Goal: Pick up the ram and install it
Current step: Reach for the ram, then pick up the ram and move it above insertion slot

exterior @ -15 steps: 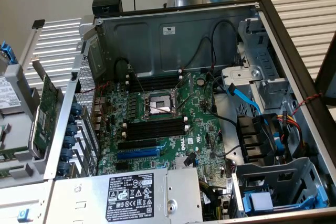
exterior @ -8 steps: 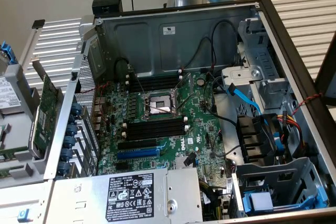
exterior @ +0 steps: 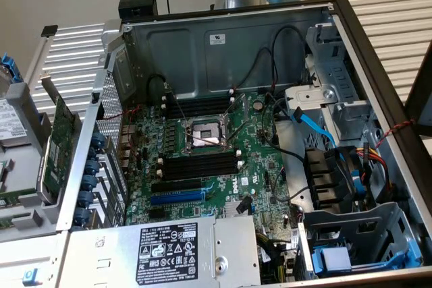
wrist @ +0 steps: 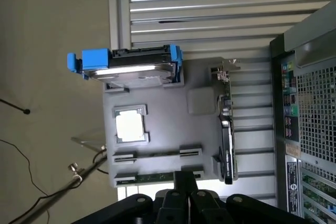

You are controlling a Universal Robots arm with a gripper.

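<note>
We see the gripper (wrist: 185, 182) pinched shut at the ram (wrist: 149, 178), which rests on edge in the tray (wrist: 163, 124), presumably for easy grasping.

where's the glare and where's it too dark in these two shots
Exterior view: the motherboard sits shaded inside the case, whose back wall is evenly lit. Wrist view: the square chip glares white; the gripper is a dark silhouette.

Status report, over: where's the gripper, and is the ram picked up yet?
Gripper shut, holding nothing, above the gray parts tray. Ram seated in its tray holder, close to the gripper. Motherboard memory slots empty; no obstruction seen.
</note>
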